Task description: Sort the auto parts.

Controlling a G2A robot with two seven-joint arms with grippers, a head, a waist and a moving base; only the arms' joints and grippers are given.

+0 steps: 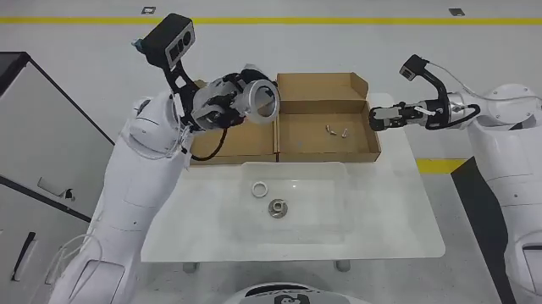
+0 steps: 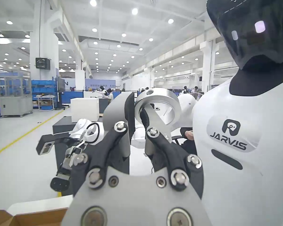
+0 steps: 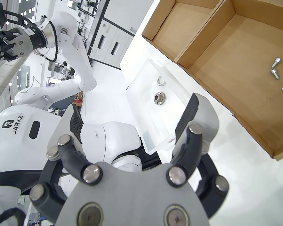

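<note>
Ring (image 2: 166,96) is held pinched by left gripper (image 2: 136,112) above eleven-o'clock box (image 1: 246,145), right gripper (image 3: 133,112) spread; lowering and release seem called for.

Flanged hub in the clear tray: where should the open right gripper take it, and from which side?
Probably from straight above, closing on the raised centre collar of the flanged hub. It lies flat on its flange, bore up, and the clear tray walls would block a sideways approach by the right gripper.

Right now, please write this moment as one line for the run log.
left hand: shut on metal ring | right hand: open, empty | tray: white ring, metal hub | right box: three bolts
</note>
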